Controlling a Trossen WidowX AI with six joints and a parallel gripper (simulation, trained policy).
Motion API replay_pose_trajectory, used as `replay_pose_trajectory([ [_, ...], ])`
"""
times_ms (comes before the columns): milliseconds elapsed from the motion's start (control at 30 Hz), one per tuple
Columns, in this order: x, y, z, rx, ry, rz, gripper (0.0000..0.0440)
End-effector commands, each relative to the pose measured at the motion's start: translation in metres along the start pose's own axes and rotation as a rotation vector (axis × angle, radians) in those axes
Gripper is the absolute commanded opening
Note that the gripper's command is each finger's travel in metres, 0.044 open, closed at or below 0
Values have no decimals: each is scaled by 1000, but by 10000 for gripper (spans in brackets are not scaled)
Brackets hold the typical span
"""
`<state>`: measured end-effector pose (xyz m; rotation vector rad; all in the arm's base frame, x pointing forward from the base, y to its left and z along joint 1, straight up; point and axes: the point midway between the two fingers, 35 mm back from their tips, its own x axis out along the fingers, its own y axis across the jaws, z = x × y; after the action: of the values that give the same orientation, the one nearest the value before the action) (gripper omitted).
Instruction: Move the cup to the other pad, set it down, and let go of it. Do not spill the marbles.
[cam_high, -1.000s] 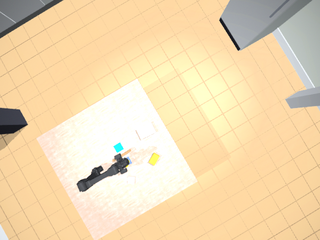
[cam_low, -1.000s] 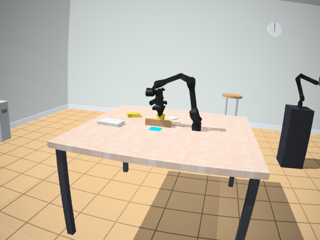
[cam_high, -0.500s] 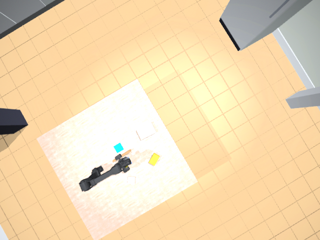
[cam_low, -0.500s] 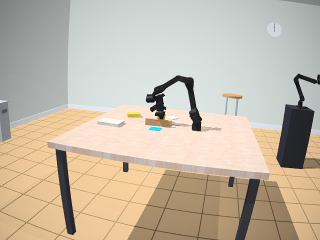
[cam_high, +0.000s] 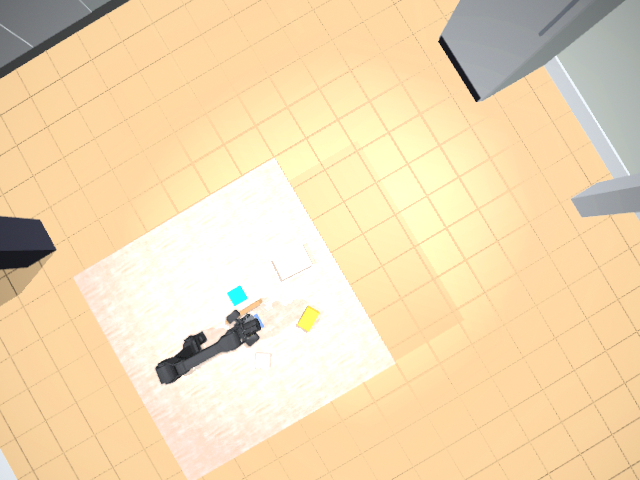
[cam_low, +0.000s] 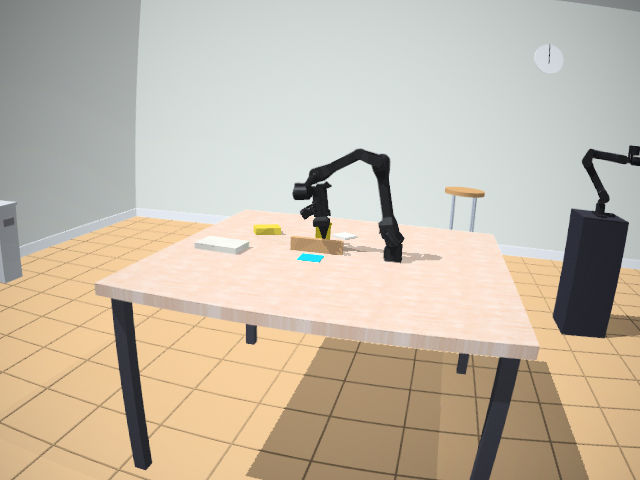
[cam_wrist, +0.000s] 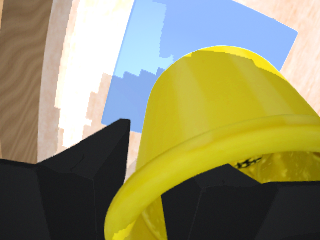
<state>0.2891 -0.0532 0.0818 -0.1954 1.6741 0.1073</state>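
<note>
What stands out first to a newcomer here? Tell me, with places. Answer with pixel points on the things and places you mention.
The black arm (cam_high: 206, 356) (cam_low: 360, 155) draws the eye first, arching over the pale table (cam_high: 206, 248) (cam_low: 310, 289), its gripper (cam_low: 324, 236) (cam_wrist: 144, 132) shut on the wall of the yellow cup (cam_low: 328, 232) (cam_wrist: 225, 100). Next come the bright cyan pad (cam_high: 237, 295) (cam_low: 310, 257), across the wooden strip (cam_high: 251, 306) (cam_low: 316, 245) from the cup, and the yellow block (cam_high: 308, 318) (cam_low: 267, 229), lying apart from the gripper.

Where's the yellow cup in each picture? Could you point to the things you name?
Top: I can't pick it out; the black arm (cam_high: 206, 353) (cam_low: 385, 196) covers that spot.
Exterior: middle, behind the wooden strip.
Wrist: big, lower right.
Shared landmark: the wooden strip (cam_high: 251, 307) (cam_low: 316, 245) (cam_wrist: 22, 75), at the wrist picture's left edge.
</note>
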Motion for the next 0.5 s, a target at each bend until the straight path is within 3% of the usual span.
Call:
replay_pose_trajectory([
  [0, -13, 3, 3, -20, -25, -2, 23],
  [467, -51, 27, 21, -70, -99, -14, 18],
])
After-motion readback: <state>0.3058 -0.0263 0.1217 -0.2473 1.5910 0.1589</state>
